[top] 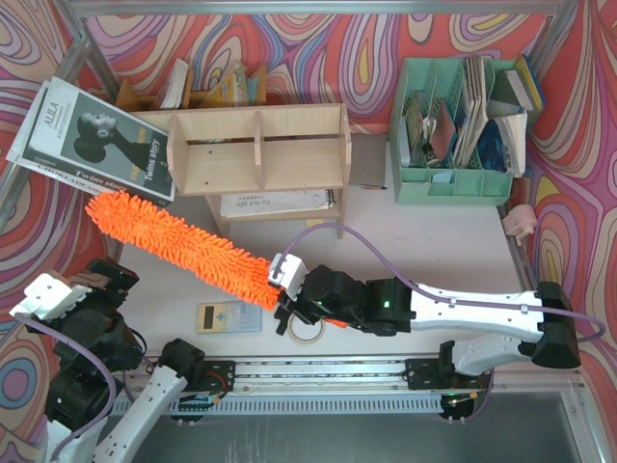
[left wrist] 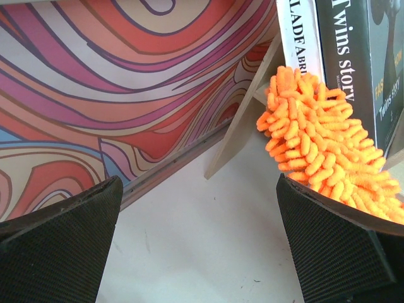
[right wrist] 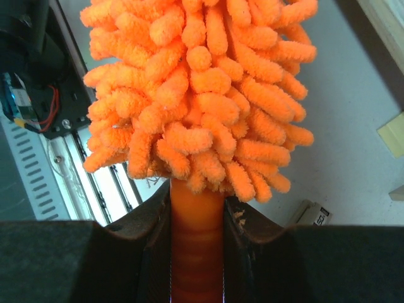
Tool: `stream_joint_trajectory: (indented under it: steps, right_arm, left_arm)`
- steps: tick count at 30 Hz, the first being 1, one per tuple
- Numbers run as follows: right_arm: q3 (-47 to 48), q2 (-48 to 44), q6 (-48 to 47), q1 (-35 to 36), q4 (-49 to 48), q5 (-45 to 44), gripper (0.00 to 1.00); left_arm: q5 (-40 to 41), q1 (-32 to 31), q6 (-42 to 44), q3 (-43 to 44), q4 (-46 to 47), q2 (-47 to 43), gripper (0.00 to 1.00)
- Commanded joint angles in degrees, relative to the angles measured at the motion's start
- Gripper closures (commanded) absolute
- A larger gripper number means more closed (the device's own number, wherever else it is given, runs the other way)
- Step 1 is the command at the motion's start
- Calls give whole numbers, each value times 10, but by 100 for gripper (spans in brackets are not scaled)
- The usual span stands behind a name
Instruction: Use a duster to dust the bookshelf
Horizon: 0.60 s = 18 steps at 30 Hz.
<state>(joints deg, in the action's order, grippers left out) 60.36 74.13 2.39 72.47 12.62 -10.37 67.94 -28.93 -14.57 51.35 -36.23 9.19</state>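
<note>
From above, the long fluffy bright-orange microfibre duster slants from the right gripper at near centre to its tip far left, just near of the wide light plywood bookshelf. A black-and-white magazine reads "ALILA" and "Twins story".

Left wrist: the left gripper is spread wide and empty. Some white spine lettering is cut off.

Right wrist: the fingers clamp the duster's smooth handle, and its end is hidden.

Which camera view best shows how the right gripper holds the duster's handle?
Right wrist view: the right gripper is shut on the duster by its smooth handle, seen close up. Top external shows the whole duster slanting toward the bookshelf, the grip itself small. Left wrist shows only its fluffy tip.
</note>
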Motion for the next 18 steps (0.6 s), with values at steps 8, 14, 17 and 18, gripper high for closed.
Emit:
stream_joint_trajectory:
  steps: [8, 14, 17, 18]
  right_arm:
    - [52, -8, -17, -1, -55, 2, 100]
    - [-2, -42, 16, 0, -28, -19, 100]
    - [-21, -71, 27, -1, -14, -31, 100]
    - [-23, -79, 28, -1, -10, -35, 100]
  left_arm:
    - [-3, 3, 7, -6, 6, 2, 2]
    - [-4, 3, 8, -7, 8, 3, 2]
    - [-5, 3, 9, -7, 9, 5, 2]
    - [-6, 2, 9, -7, 9, 6, 1]
